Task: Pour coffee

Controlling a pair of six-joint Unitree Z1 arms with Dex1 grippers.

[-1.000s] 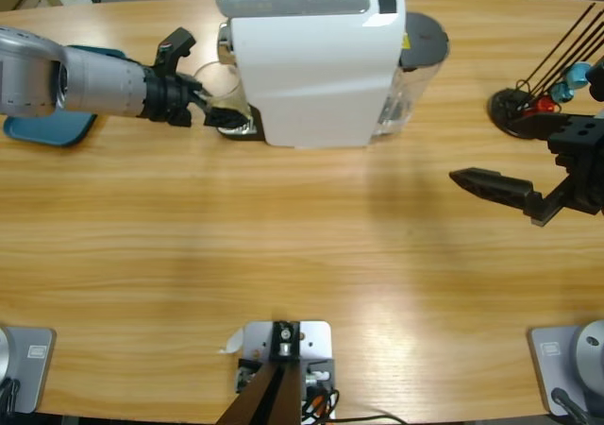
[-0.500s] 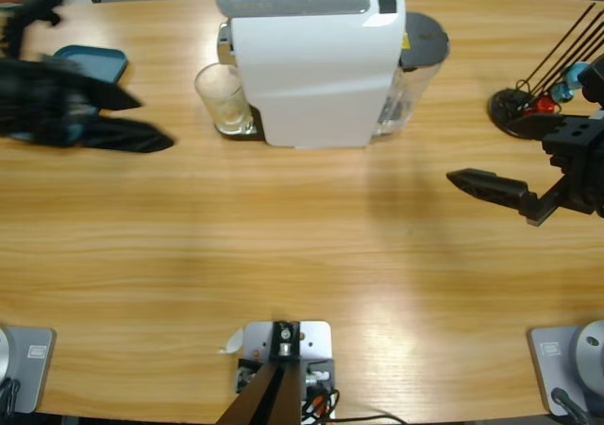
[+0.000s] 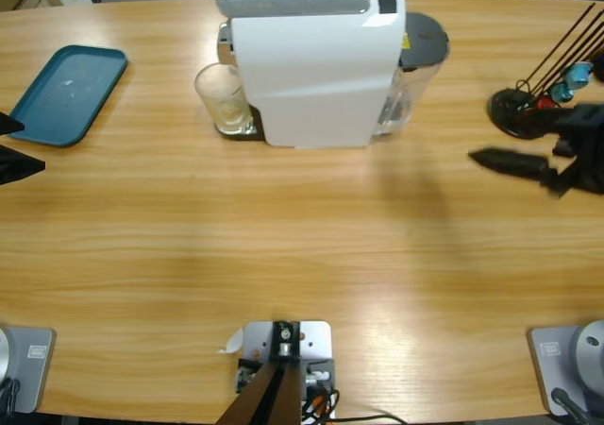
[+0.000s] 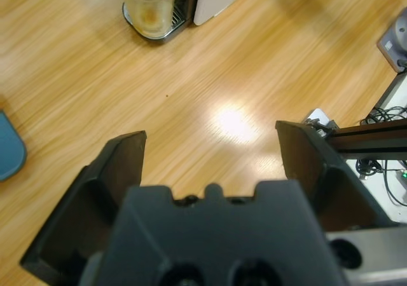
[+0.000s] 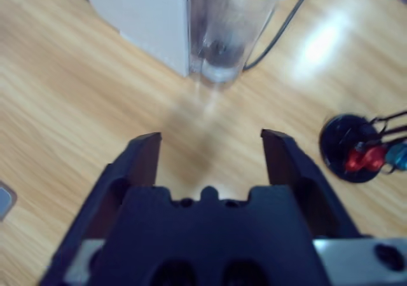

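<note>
Left gripper [image 4: 206, 165] has let go & pulled back to the left edge, jaws wide & empty, right gripper [image 5: 210, 165] open too; glass [image 3: 223, 97] sits under the coffee machine [image 3: 316, 61], ready to fill.

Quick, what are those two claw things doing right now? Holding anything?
Left gripper: open, holding nothing, above bare table.
Right gripper: open, holding nothing, pointing toward the coffee machine.

A long wooden table [image 3: 283, 255] with pale grain fills the view, lamp glare [image 4: 232, 122] shining on its surface.
</note>
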